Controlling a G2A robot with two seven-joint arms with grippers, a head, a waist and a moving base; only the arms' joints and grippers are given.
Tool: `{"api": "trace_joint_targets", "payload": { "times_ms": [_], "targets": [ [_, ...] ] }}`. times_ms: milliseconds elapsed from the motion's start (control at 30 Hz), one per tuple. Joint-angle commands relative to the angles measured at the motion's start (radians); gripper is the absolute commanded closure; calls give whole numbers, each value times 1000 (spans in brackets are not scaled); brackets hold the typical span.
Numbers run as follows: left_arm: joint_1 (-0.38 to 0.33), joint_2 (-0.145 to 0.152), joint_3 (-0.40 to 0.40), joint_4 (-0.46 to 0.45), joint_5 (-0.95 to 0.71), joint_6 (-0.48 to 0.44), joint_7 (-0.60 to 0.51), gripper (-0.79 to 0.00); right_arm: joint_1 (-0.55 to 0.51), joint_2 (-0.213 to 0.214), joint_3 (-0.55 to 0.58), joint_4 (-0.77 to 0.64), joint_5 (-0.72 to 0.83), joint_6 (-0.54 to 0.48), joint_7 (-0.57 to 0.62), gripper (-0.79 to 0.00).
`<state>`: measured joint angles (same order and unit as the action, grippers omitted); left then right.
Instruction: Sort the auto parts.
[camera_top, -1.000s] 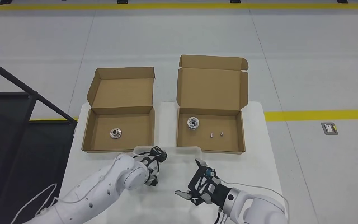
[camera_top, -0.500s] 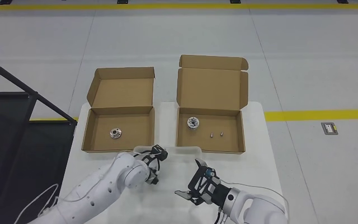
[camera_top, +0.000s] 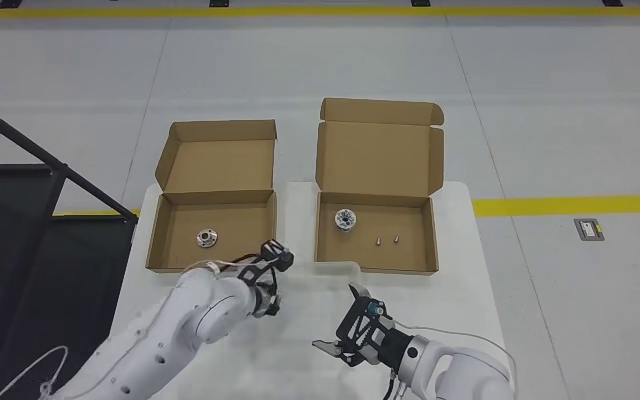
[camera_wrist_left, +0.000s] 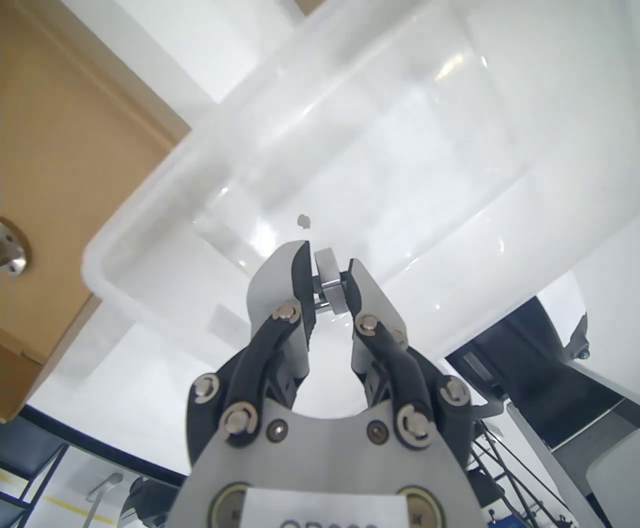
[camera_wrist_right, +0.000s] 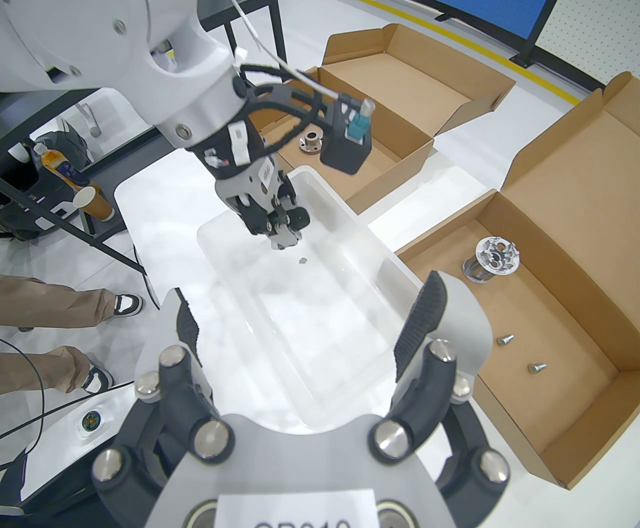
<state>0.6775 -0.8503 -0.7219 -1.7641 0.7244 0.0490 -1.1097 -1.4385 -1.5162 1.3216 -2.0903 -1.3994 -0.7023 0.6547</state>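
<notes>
Surface: white table (camera_top: 460, 290) on a grey floor with yellow lines; we read the clock from the top view, with 12 away from the robot.
Bin: clear plastic bin (camera_top: 330, 267) at the table's 6 o'clock side, long axis running 9 to 3. It sits just in front of both boxes.
Left gripper: left gripper (camera_wrist_left: 327, 270) is over the bin's 9 o'clock end, pointing down into it. Its fingers are clamped on a part.
Held part: small silvery part (camera_wrist_left: 327, 285), a disc on a short stub, is pinched between the left fingertips. We can't name it more exactly.
Speck: grey speck (camera_wrist_right: 302, 260) lies on the bin floor just past the left fingertips.
Right gripper: right gripper (camera_wrist_right: 307, 300) is at the bin's 3 o'clock end. We see its fingers spread wide with nothing between them.
Left box: left cardboard box (camera_top: 245, 225) at 11 o'clock of the bin, lid flipped back. It holds one flanged hub (camera_top: 206, 237).
Right box: right cardboard box (camera_top: 410, 255) at 1 o'clock of the bin, lid up.
Right box contents: toothed round part (camera_top: 344, 219) stands upright at the floor's 10 o'clock. Two cone-tipped pins (camera_wrist_right: 505, 340) lie near each other at its 4 o'clock, apart from it.
</notes>
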Motion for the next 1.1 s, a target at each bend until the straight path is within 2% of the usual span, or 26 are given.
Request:
{"api": "trace_joint_targets", "payload": {
  "times_ms": [0,133,233,400,567,633,767,1067],
  "targets": [
    [46,27,-78,-71,36,1,9,0,0,0,0,0,0,0,0,-785],
    [120,65,-196,-134,108,2,26,0,0,0,0,0,0,0,0,-785],
    [174,86,-285,-158,124,-36,87,0,0,0,0,0,0,0,0,-785],
    [247,108,-400,-153,180,-66,192,0,0,0,0,0,0,0,0,-785],
    [289,117,-489,-83,190,-95,295,0,0,0,0,0,0,0,0,-785],
    [303,116,-509,-48,156,-109,341,0,0,0,0,0,0,0,0,-785],
    [315,115,-547,36,73,-210,427,0,0,0,0,0,0,0,0,-785],
    [315,115,-547,36,73,-210,427,0,0,0,0,0,0,0,0,-785]
  ]
}}
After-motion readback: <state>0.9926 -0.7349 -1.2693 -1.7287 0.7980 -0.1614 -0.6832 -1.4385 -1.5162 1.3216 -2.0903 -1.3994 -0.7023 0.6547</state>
